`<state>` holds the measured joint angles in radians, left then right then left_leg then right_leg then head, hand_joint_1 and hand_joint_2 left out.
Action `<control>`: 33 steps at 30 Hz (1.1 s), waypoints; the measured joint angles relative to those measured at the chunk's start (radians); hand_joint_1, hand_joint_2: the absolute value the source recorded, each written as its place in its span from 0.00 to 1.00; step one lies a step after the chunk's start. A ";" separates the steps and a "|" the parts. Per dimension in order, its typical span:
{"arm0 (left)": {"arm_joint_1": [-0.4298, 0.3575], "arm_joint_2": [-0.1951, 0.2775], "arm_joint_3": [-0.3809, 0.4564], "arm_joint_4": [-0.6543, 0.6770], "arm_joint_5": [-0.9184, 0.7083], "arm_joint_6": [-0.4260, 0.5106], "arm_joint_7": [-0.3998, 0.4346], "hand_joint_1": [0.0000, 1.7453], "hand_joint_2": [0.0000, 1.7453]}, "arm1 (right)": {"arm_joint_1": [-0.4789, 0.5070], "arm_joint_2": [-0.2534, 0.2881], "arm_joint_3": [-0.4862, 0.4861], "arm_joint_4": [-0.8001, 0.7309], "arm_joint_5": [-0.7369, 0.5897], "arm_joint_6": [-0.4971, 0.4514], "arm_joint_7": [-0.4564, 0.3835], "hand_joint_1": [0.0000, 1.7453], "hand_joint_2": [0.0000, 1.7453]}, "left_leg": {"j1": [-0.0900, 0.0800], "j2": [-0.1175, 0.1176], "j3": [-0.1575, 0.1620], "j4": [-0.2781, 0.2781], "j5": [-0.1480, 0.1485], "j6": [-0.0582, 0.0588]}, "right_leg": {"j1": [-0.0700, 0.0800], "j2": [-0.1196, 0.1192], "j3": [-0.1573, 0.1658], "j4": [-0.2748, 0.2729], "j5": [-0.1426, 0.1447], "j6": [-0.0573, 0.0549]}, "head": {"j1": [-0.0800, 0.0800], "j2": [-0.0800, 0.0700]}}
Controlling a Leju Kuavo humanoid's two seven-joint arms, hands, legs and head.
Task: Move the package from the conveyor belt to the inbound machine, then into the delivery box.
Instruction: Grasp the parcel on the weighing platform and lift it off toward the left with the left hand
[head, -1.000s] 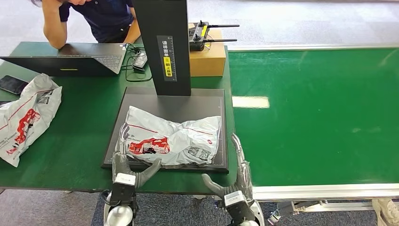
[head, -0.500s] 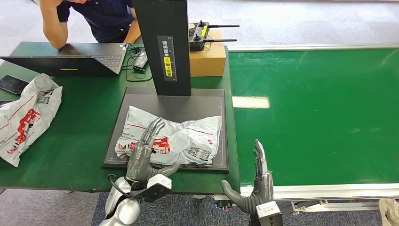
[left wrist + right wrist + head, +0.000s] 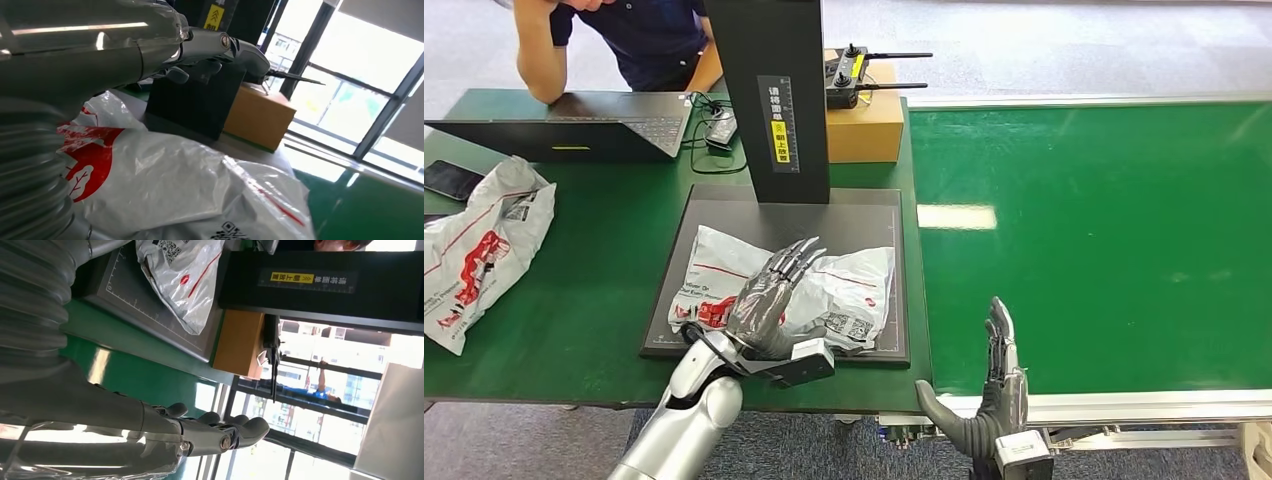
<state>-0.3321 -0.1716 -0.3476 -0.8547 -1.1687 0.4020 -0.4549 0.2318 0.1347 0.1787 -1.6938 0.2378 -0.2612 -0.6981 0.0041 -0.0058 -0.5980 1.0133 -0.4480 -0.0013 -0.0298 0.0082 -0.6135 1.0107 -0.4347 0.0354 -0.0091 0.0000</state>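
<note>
Where left hand (image 3: 769,295) hovers, package (image 3: 849,290) middle hidden.

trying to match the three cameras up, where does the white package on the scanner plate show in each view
Head view: package lies on the dark plate, centre-left, under the left hand.
Left wrist view: package takes up the lower half, close up, red print beside the ribbed cover.
Right wrist view: package sits at the top centre, on the plate.
Shared landmark: the brown cardboard box beside the black column.

A parcel-sorting test lab — green conveyor belt (image 3: 1104,240), scanning machine (image 3: 776,100), a laptop (image 3: 574,125) on the table (image 3: 594,300).
</note>
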 joint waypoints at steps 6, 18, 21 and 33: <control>-0.043 0.003 -0.002 0.117 -0.096 0.012 0.087 1.00 1.00 | 0.011 0.009 -0.016 -0.002 0.000 0.005 0.000 0.00 1.00 | 0.000 0.000 0.000 0.000 0.000 0.000 | 0.000 0.000 0.000 0.000 0.000 0.000 | 0.000 0.000; -0.051 0.012 0.013 0.177 -0.131 0.065 0.101 1.00 1.00 | 0.015 0.034 -0.033 0.002 0.029 0.036 0.000 0.00 1.00 | 0.000 0.000 0.001 0.000 0.000 0.000 | 0.000 0.000 0.001 0.001 0.000 0.000 | 0.000 0.000; -0.025 0.012 0.028 0.136 -0.133 0.110 0.073 1.00 1.00 | 0.015 0.047 -0.043 0.004 0.043 0.053 0.000 0.00 1.00 | 0.000 0.000 0.001 0.000 0.000 0.000 | 0.000 0.000 0.001 0.001 0.000 0.000 | 0.000 0.000; 0.155 -0.004 0.054 -0.350 -0.195 0.299 0.028 1.00 1.00 | 0.000 0.103 -0.090 0.021 0.088 0.104 0.000 0.00 1.00 | 0.000 0.000 0.000 0.000 -0.001 0.000 | 0.000 0.000 0.000 0.001 -0.001 0.000 | 0.000 0.000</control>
<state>-0.1770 -0.1751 -0.2932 -1.2048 -1.3635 0.7010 -0.4268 0.2321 0.2381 0.0884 -1.6727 0.3262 -0.1573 -0.6981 0.0041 -0.0061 -0.5985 1.0130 -0.4487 -0.0014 -0.0298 0.0080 -0.6137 1.0115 -0.4358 0.0351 -0.0089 0.0000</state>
